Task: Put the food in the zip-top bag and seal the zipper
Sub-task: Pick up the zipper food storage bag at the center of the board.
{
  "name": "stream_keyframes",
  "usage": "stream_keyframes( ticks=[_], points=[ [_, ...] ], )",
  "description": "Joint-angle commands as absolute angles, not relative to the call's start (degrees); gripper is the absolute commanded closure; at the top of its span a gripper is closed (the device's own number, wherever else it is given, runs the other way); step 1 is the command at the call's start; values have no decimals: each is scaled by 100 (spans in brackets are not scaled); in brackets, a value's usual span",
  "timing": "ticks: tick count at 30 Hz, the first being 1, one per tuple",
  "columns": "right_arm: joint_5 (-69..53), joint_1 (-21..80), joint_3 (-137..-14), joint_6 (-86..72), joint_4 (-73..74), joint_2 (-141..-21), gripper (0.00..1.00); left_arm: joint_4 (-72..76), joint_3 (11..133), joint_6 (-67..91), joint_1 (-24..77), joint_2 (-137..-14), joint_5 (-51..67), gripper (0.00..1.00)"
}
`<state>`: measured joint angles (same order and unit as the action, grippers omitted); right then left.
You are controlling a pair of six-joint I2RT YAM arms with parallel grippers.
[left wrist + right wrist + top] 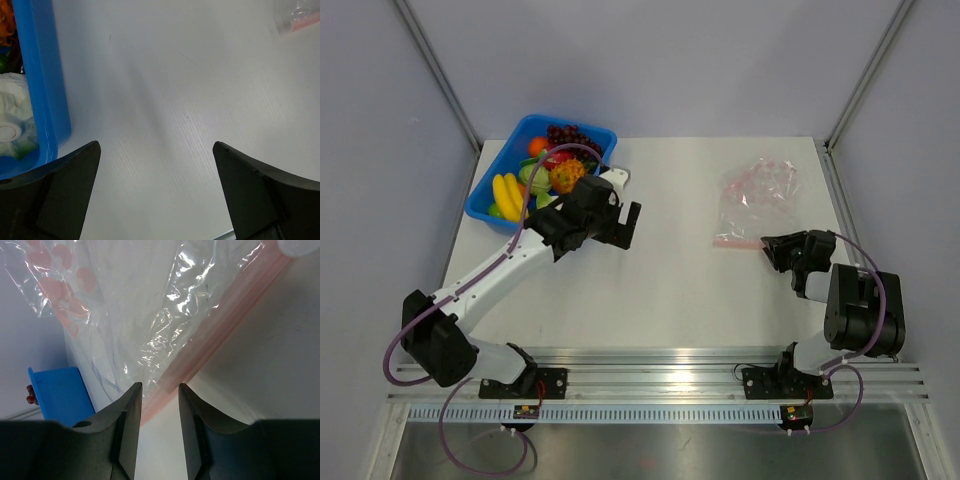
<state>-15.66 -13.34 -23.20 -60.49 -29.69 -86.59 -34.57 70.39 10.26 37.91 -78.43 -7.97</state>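
Observation:
The food lies in the blue tray (480,205): purple grapes (565,133), yellow bananas (506,193) and an orange (537,146). The pale cabbage (12,115) shows in the left wrist view. The zip-top bag (757,200) lies flat and empty at the right, its pink zipper (735,241) along the near edge. My left gripper (628,225) hangs open and empty over bare table beside the tray, jaws wide in its wrist view (156,146). My right gripper (767,248) sits near the middle of the zipper; its jaws (160,386) stand a little apart at the strip (215,315).
The tray's blue wall (42,75) is just left of my left fingers. The bag's corner (300,20) shows far right in the left wrist view. Metal frame posts stand at the table's back corners. White table lies between tray and bag.

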Motion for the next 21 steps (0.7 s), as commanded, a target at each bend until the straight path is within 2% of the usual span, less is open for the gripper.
stream_keyframes(
  ticks=[1, 4, 6, 7, 8, 11, 19, 21],
  points=[
    [-1441, -1389, -2268, -6257, -3752, -8946, 58, -3349, 7330, 923, 3832, -7910, -896, 1],
    [-1415, -1389, -2224, -6476, -4270, -9315, 59, -3366, 7365, 888, 3832, -7937, -896, 1],
    [-1380, -1389, -2197, -6591, -4675, -9587, 66, -3401, 7392, 862, 3832, -7963, -888, 1],
    [-1380, -1397, -2189, -6670, -4798, -9650, 70, -3393, 7400, 861, 3832, -7963, -870, 1],
    [-1423, -1397, -2215, -6688, -4955, -9711, 84, -3410, 7400, 844, 3841, -7963, -853, 1],
    [-1529, -1397, -2346, -6575, -4861, -9730, 100, -3436, 7383, 756, 3911, -7937, -861, 1],
    [-1819, -1397, -2619, -5838, -3509, -8641, 100, -3261, 7286, 764, 3999, -7884, -905, 1],
    [-1986, -1389, -2829, -5661, -2640, -8212, 100, -3165, 7321, 756, 3999, -7884, -853, 1]
  ],
)
